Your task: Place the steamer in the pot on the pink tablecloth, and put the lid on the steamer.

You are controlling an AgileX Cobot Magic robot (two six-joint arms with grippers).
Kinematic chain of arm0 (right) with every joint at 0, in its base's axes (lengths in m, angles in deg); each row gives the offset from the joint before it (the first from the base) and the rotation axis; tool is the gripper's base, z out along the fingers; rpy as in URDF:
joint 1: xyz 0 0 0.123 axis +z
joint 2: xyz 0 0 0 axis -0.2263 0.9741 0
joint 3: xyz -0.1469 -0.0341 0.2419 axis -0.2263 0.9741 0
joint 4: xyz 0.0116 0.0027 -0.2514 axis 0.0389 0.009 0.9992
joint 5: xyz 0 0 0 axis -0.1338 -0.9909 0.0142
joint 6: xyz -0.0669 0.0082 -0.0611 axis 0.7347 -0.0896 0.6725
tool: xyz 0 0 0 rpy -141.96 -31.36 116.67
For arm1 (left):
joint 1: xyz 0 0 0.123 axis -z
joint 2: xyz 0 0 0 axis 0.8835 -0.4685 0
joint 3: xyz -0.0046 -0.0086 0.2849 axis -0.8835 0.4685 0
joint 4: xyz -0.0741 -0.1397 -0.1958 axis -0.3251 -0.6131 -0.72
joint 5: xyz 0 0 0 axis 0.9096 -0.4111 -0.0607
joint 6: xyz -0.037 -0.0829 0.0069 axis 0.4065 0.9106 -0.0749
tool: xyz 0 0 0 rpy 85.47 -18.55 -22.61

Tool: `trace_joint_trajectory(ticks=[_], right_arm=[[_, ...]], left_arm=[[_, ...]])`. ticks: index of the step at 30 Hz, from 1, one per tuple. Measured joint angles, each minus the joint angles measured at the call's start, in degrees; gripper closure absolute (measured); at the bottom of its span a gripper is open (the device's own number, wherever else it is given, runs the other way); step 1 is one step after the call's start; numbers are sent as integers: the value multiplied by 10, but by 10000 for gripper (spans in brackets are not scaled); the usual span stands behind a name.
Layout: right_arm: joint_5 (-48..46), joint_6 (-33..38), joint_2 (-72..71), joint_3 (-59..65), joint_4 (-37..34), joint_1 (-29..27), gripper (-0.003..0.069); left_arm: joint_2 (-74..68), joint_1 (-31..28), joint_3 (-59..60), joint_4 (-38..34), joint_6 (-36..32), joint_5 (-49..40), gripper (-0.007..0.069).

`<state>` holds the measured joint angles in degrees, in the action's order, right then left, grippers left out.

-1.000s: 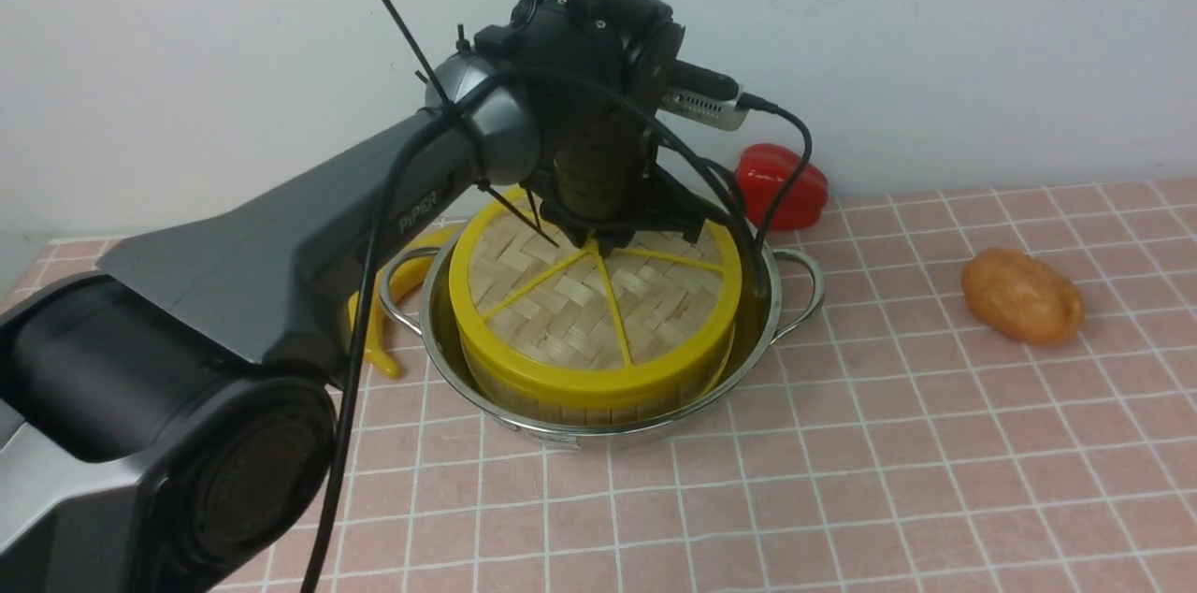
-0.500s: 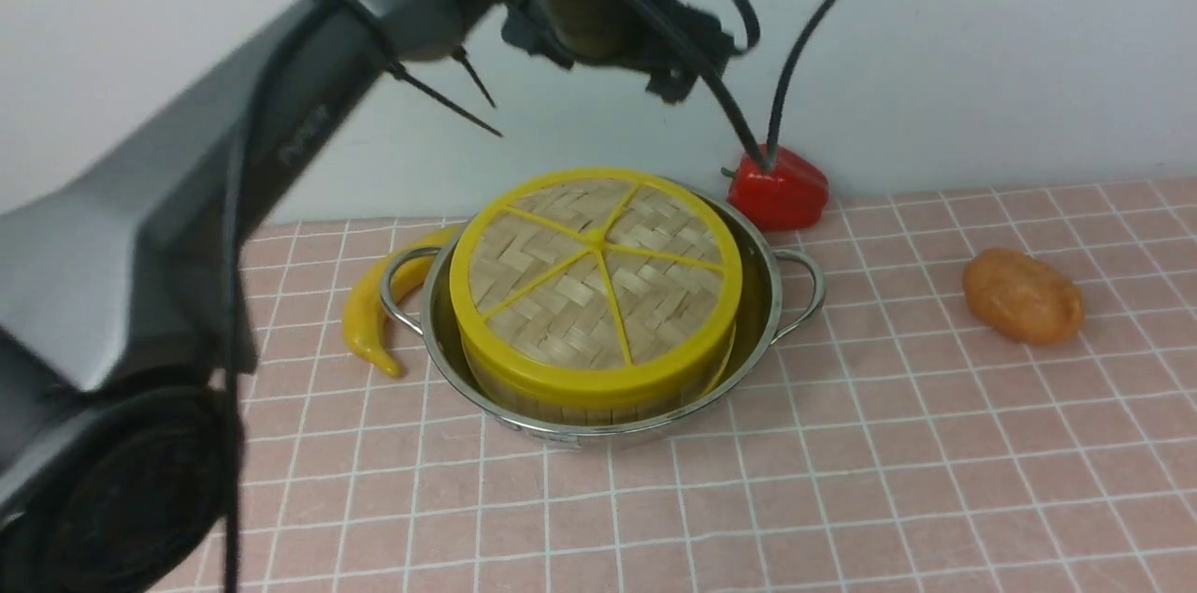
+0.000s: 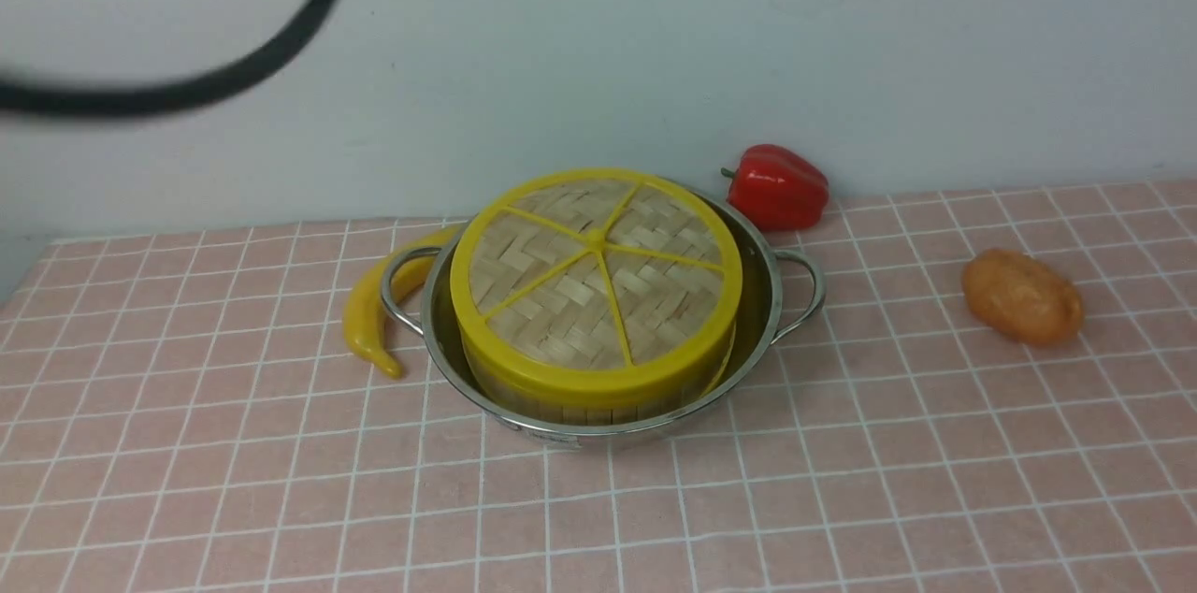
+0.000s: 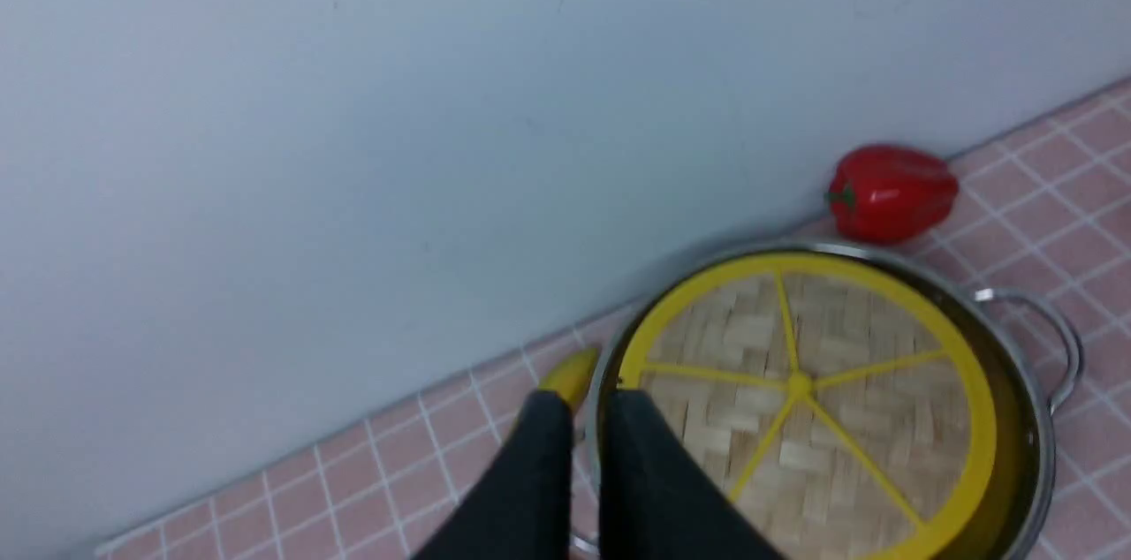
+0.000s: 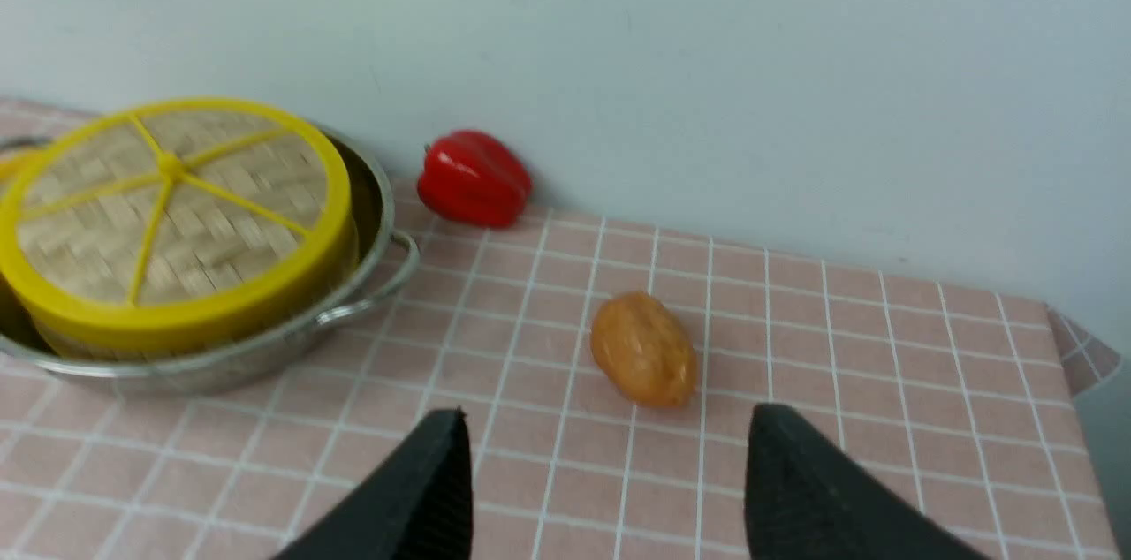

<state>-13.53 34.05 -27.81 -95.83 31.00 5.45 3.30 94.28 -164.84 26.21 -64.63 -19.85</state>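
Note:
The steel pot (image 3: 769, 292) stands on the pink tablecloth (image 3: 842, 481) with the bamboo steamer (image 3: 580, 406) inside it. The woven lid (image 3: 596, 275) with yellow rim and spokes lies flat on top of the steamer, hiding its inside. Neither arm shows in the front view; only a blurred black cable (image 3: 234, 74) crosses the upper left. In the left wrist view, my left gripper (image 4: 585, 401) hovers high above the pot's edge by the lid (image 4: 800, 383), fingers nearly together and holding nothing. My right gripper (image 5: 605, 432) is open and empty over bare cloth, well away from the pot (image 5: 375, 215).
A yellow banana (image 3: 365, 322) lies against the pot's left handle. A red pepper (image 3: 778, 186) sits behind the pot by the wall. An orange potato-like toy (image 3: 1022, 296) lies on the right. The cloth's right edge (image 5: 1082, 348) drops off beyond the right gripper.
My left arm has lifted off the lid and swung up out of the front view. Its jaws have come together. Lid, steamer and pot have stayed put.

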Motion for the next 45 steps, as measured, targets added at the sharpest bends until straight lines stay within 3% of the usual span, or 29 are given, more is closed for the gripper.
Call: trace_joint_trajectory(ticks=[4,7,9,10,12,13,16,23,28,34,45], right_arm=[[33,0,-19,75,-22,0,246],[58,0,-20,108,-57,0,291],[72,5,-20,121,-78,0,351],[80,13,-20,125,-88,0,431],[84,18,-20,128,-93,0,513],[88,22,-20,128,-97,0,604],[97,27,-20,129,-99,0,670],[87,37,-20,129,-102,0,673],[95,84,-20,156,-102,0,671],[107,72,-20,208,-143,0,667],[107,62,-19,218,-224,0,653]], left_arm=[[115,0,173,0,6,0,648],[205,0,298,-8,29,13,648],[281,0,389,-20,52,41,648],[322,0,449,-28,69,56,648],[361,0,489,-35,82,66,648],[398,0,534,-42,96,77,648],[477,0,621,-62,121,90,648],[611,0,725,-96,126,102,646],[676,0,757,-102,109,110,646],[698,0,757,-110,109,155,643],[698,0,757,-116,108,161,623]])
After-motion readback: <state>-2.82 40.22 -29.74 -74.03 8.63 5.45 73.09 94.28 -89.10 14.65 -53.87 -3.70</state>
